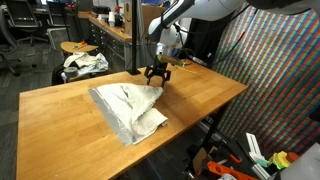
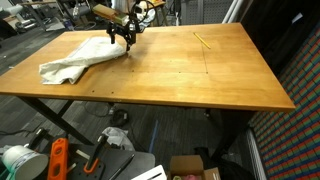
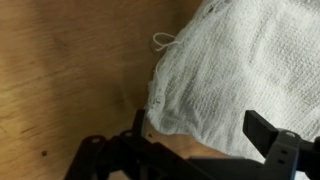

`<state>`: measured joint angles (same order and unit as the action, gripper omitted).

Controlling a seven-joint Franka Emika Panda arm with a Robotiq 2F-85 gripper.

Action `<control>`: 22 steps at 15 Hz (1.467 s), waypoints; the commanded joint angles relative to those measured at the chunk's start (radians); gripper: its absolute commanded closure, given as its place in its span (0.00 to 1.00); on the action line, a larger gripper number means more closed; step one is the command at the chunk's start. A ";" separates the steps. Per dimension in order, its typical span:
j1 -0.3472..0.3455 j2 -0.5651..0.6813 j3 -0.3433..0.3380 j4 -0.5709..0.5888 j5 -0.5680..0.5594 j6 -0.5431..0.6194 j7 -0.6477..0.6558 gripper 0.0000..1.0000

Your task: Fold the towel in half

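Observation:
A white towel (image 1: 130, 108) lies crumpled on the wooden table in both exterior views (image 2: 80, 60). My gripper (image 1: 157, 78) hangs just above the towel's far corner, also seen in an exterior view (image 2: 122, 36). In the wrist view the towel (image 3: 240, 70) fills the upper right, with a loose thread at its edge. The gripper (image 3: 205, 140) is open, its two fingers straddling the towel's edge, with nothing held between them.
The wooden table (image 1: 60, 110) has bare wood around the towel (image 2: 200, 70). A stool with cloth on it (image 1: 82, 62) stands behind the table. A pencil-like stick (image 2: 203, 40) lies on the table. Tools lie on a dark side table beside the wooden table.

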<state>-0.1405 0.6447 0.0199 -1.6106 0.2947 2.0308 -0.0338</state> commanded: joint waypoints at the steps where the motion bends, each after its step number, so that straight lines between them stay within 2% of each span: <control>1: -0.003 0.021 0.008 0.021 0.027 0.013 -0.005 0.00; 12: -0.007 0.048 0.014 0.033 0.038 0.003 -0.002 0.00; 22: -0.014 0.046 0.068 0.026 0.105 -0.031 -0.069 0.00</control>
<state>-0.1409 0.6770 0.0644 -1.6053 0.3544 2.0208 -0.0658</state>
